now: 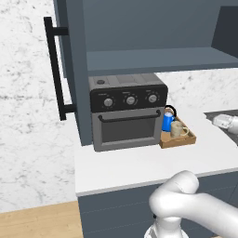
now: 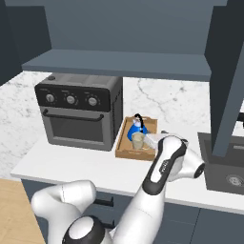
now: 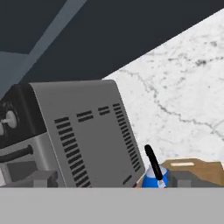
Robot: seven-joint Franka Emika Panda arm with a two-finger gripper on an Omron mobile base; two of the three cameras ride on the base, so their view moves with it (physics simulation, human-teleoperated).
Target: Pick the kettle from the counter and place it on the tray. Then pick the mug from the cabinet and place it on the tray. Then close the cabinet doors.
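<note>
Kettle (image 1: pixel 168 122) and mug (image 1: pixel 178 128) are seen side by side on the tray (image 1: pixel 181 141), beside the toaster oven (image 1: pixel 125 111). Gripper (image 3: pixel 107 180) jaws are spread wide, nothing held. Cabinet door (image 1: pixel 74 69) is left open.

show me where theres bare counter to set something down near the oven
Free: the wide white counter strip in front of the toaster oven, out to its front edge. Crowded: the tray tight against the oven's right side, already holding the kettle and mug.

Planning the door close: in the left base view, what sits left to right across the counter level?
Cabinet door handle → toaster oven → kettle → mug, both on the tray → gripper at the right edge.
</note>
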